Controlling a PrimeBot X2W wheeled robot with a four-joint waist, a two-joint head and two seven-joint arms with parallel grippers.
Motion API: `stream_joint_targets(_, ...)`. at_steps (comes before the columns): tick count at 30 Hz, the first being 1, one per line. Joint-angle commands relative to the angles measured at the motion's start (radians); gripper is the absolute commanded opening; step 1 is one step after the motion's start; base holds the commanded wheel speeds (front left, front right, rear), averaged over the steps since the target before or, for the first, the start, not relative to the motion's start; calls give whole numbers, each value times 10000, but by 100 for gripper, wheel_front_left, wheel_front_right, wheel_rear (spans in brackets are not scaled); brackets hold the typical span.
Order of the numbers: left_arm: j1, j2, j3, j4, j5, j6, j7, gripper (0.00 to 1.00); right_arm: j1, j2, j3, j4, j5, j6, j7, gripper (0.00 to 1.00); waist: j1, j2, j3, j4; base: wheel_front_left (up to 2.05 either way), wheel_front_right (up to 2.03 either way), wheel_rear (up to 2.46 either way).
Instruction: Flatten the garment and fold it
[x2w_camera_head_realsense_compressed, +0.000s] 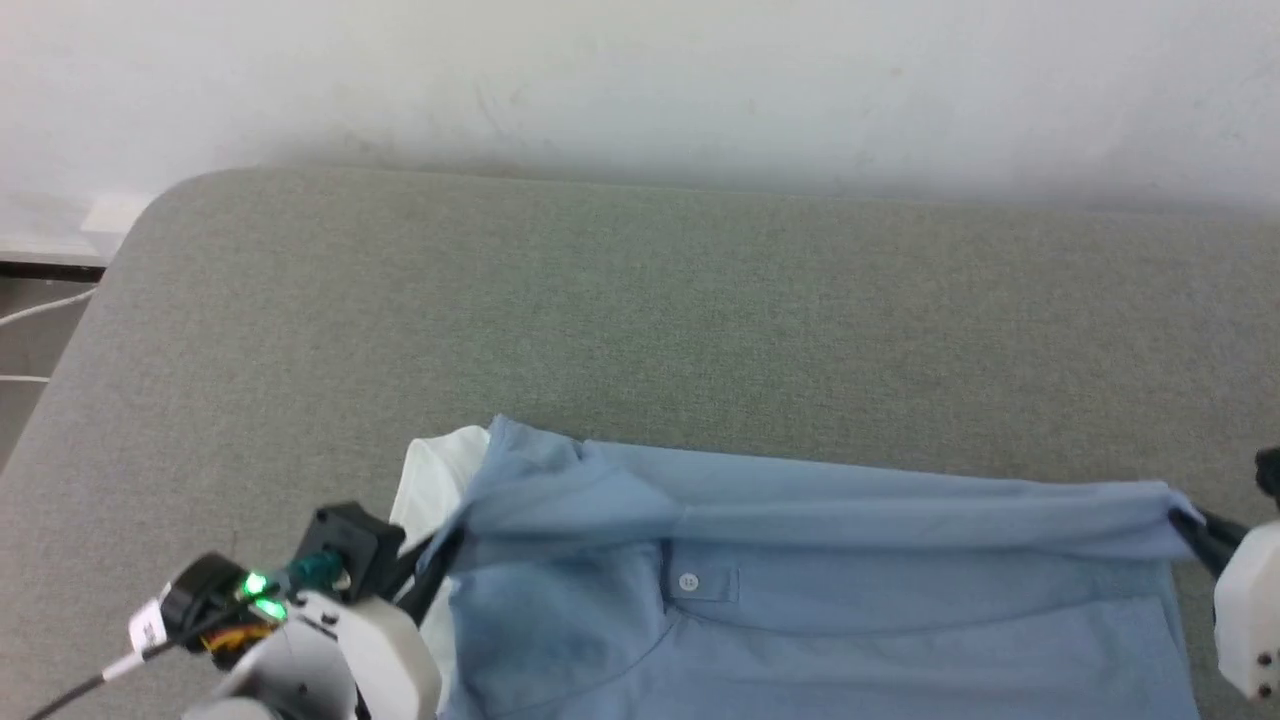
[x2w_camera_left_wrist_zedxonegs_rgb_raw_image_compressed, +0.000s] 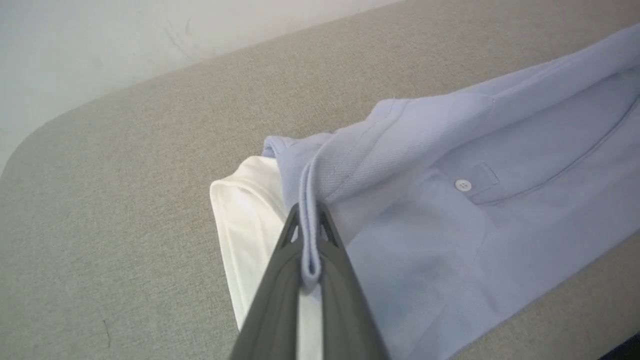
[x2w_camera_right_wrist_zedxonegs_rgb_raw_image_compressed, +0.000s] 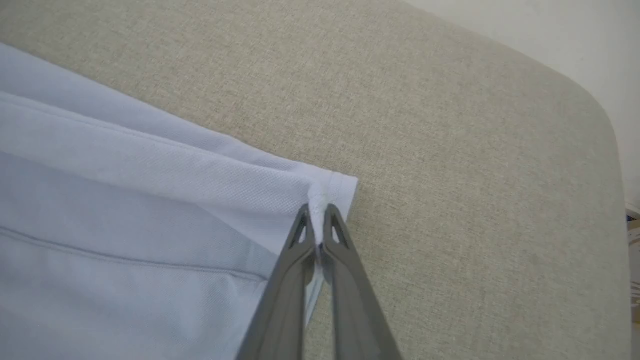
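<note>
Head view: the left gripper (x2w_camera_head_realsense_compressed: 438, 562) reaches in from the lower left, its pale wrist housing low in the frame. Its dark fingers angle up and rightward and are clamped on the left end of the light blue polo shirt (x2w_camera_head_realsense_compressed: 850, 610). The right gripper (x2w_camera_head_realsense_compressed: 1188, 522) enters at the right edge with its fingers pointing leftward, pinching the shirt's right corner. Between the two, the shirt's upper edge runs as a folded, nearly straight band. The shirt lies on the near part of the grey fabric-covered surface (x2w_camera_head_realsense_compressed: 640, 320), well apart from the pale wall (x2w_camera_head_realsense_compressed: 640, 80) behind. A white cloth (x2w_camera_head_realsense_compressed: 435, 475) pokes out at the left end, and a white button (x2w_camera_head_realsense_compressed: 688, 582) sits on a small tab below the band.

Left wrist view: the two fingers meet tightly around a doubled, stitched edge of blue knit that passes between them. The white cloth lies just beneath and left of the grip, and the button shows to the right.

Right wrist view: the fingers press together on a small bunched corner beside a stitched hem. The fabric spreads away leftward in smooth layered folds, crossed by a seam line.
</note>
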Motion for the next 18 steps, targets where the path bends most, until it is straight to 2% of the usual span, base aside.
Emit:
stream_joint_targets(1, 306, 78, -101, -59, -75, 84, 56, 0, 375, 72, -134, -229, -133, -11, 144, 0, 3, 0, -95, 121, 0, 0, 0)
stream_joint_targets(5, 804, 124, -442, 2, -227, 14, 258, 0, 1218, 58, -313, -710, -343, -11, 677, 0, 3, 0, -58, 197, 0, 0, 0)
stream_joint_targets(7, 955, 178, -763, 152, -229, -172, 546, 0, 1540, -59, -265, -836, -542, -11, 948, 0, 3, 0, -44, 244, 0, 0, 0)
stream_joint_targets(11, 906, -27, -1174, 713, -48, -443, 633, 0, 1898, -89, -199, -842, -920, -11, 1281, 0, 3, 0, 57, 284, 0, 0, 0)
stream_joint_targets(18, 382, -645, -1425, 1908, 319, -781, 107, 0, 2029, -146, 38, -522, -1315, -11, 1578, 0, 3, 0, 296, 290, 0, 0, 0)
